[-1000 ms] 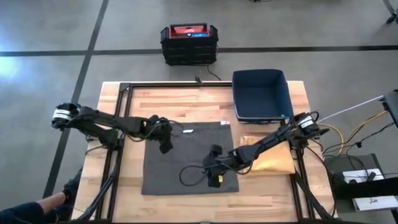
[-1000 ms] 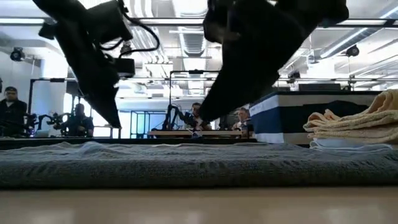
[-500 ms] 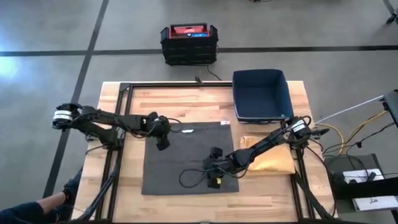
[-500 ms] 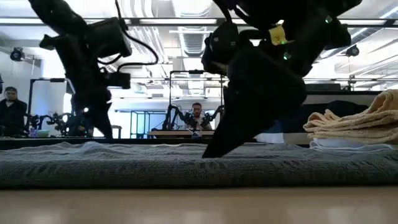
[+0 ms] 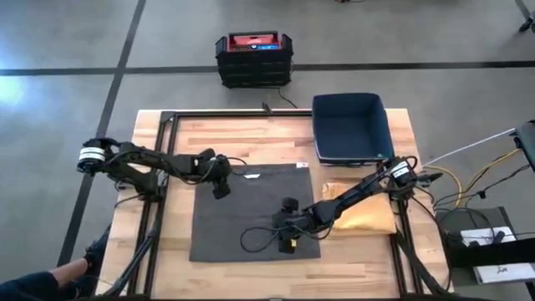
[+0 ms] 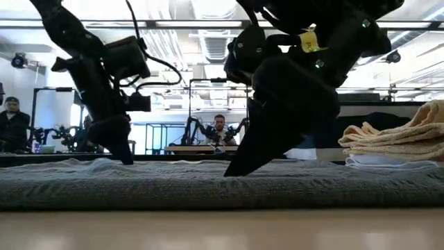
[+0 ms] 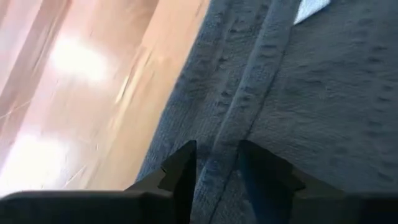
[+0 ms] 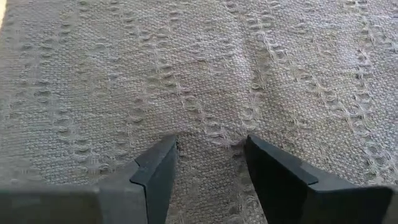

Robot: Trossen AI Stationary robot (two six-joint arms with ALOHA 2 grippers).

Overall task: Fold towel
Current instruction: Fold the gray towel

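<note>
A dark grey towel (image 5: 251, 213) lies spread flat on the wooden table (image 5: 251, 134). My left gripper (image 5: 221, 191) is open at the towel's left side, near its far left corner, with the raised hem (image 7: 249, 99) running between its fingers. My right gripper (image 5: 288, 227) is open over the towel's right half, toward the near edge, its fingertips down on the weave (image 8: 208, 93). In the low view both grippers reach down to the towel's top surface (image 6: 208, 184). My left gripper sets its open fingertips (image 7: 186, 155) on the towel beside its far edge, one on each side of the hem, slanting down from the table's left. The towel lies flat under them. My right gripper rests both open fingertips (image 8: 166, 149) on the towel's top layer, slanting down from the table's right. The cloth (image 8: 208, 134) between them puckers slightly and stays flat on the table.
A dark blue bin (image 5: 351, 130) stands at the far right. A stack of folded tan towels (image 5: 368, 213) lies right of the grey towel, under the right arm. A black and red case (image 5: 253, 57) sits on the floor beyond the table. People show in the room behind.
Both grippers have come down onto the towel. The left one has sunk from above the cloth to its surface and shifted slightly toward the far edge. The right one dropped to the towel first and has since stayed there. The towel has kept flat.
</note>
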